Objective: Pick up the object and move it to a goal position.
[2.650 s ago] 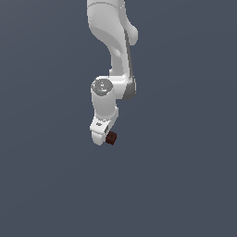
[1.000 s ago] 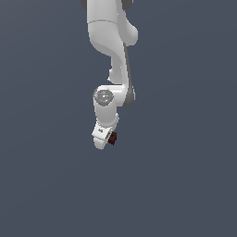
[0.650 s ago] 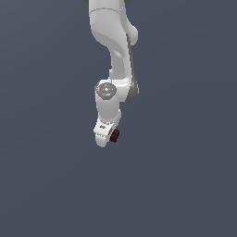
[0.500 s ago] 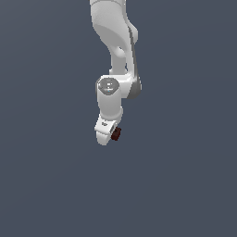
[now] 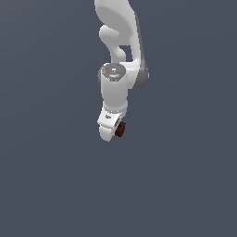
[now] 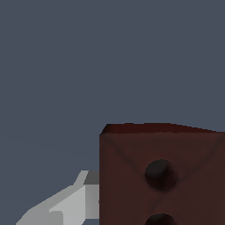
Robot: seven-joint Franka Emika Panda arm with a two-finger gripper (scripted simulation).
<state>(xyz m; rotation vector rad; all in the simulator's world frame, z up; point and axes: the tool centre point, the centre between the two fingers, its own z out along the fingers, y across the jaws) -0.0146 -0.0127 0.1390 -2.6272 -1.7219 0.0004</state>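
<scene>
Block (image 5: pixel 120 129) and jaws (image 5: pixel 112 131) show together in the exterior view: the small reddish-brown piece sits at the tip of the white arm (image 5: pixel 121 69), pressed against the side of the jaws that faces the exterior view's right. Nothing but flat grey lies around them, so we cannot see a surface line or any goal marker, and we cannot say how high the block hangs. We judge that we are in the carrying step, so the thing to do well is to travel smoothly and keep the grip pressure constant.

From the wrist view, the block (image 6: pixel 161 176) fills the near corner, its face showing two dark dots, one cut off by the frame edge. One pale finger (image 6: pixel 66 204) runs up to the block's side and seems to touch it; the opposite finger is out of frame. We take the jaws as clenched on the block, though only one contact is visible. Since the block sits off-centre, we should avoid sharp wrist turns that could lever it loose.
</scene>
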